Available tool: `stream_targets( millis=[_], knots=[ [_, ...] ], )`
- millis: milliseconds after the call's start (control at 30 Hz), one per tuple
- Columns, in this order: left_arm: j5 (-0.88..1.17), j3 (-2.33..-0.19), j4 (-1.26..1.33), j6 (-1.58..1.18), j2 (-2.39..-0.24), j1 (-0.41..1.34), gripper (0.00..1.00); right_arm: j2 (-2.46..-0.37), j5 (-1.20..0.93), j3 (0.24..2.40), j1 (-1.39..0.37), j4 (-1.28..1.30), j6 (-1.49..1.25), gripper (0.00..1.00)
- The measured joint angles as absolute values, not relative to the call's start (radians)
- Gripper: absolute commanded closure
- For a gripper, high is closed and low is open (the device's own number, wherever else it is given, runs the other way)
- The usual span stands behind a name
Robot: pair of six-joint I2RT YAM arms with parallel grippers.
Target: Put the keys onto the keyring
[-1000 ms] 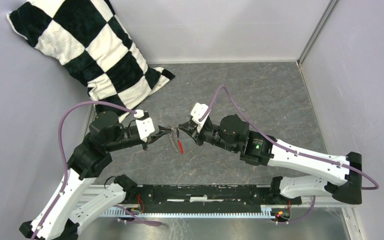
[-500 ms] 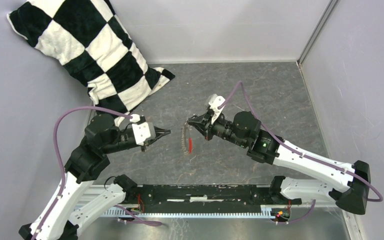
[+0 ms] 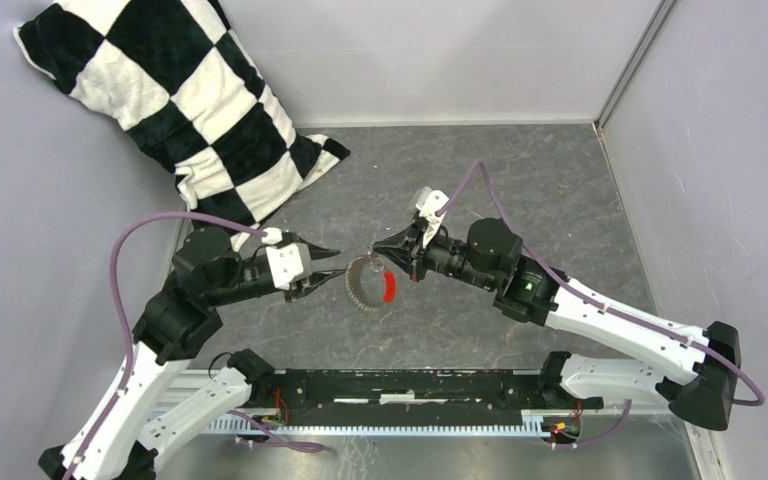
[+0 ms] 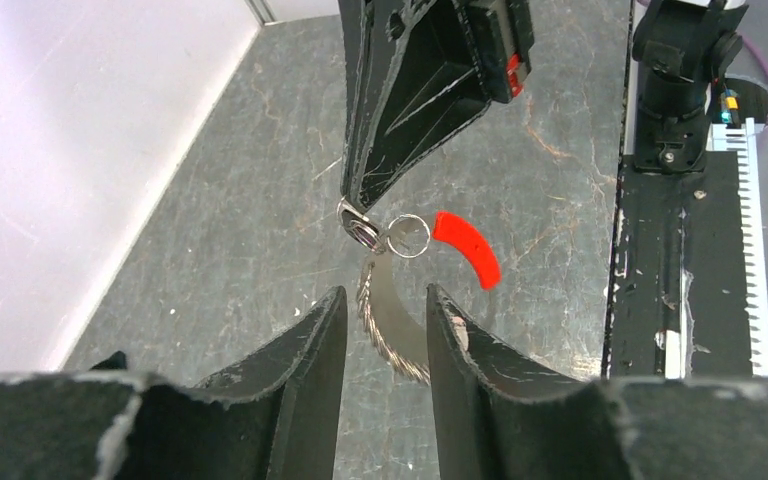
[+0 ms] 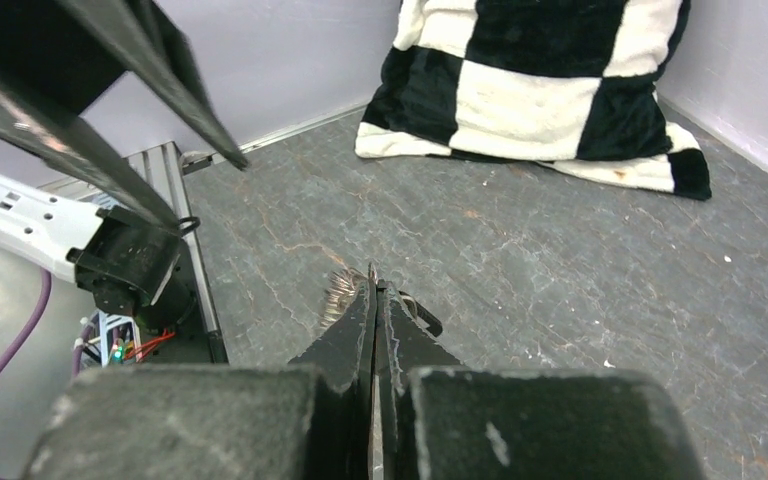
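The keyring [image 3: 365, 284] between left pincer [image 3: 338, 264] and right pincer [image 3: 376, 251], pillow [image 3: 160, 100] far left.

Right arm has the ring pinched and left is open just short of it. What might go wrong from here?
1. The right gripper holds the keyring only at its very tips, so a tug could pull it free.
2. The left gripper, open, is just short of the hanging silvery pieces; moving in and closing may clamp those and twist the ring out of the pinch.
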State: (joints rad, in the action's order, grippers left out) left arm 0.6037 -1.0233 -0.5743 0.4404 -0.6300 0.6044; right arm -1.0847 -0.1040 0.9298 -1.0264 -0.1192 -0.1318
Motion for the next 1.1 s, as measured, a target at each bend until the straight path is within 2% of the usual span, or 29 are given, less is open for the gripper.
stream_targets(
  millis=[567,700,1100],
  knots=[
    [0.614,-1.028,-0.587,0.347,-0.738,0.604,0.61,-1.087,-0.277,0.965,-1.026,-0.126,-0.054,0.99],
    [0.636,-1.029,-0.572,0.305,-0.745,0.604,0.64,-1.087,-0.288,0.965,-1.026,-0.135,-0.051,0.99],
    [0.636,-1.034,-0.566,0.228,-0.744,0.604,0.63,-1.116,-0.275,0.990,-1.027,-0.157,-0.056,0.99]
  ],
)
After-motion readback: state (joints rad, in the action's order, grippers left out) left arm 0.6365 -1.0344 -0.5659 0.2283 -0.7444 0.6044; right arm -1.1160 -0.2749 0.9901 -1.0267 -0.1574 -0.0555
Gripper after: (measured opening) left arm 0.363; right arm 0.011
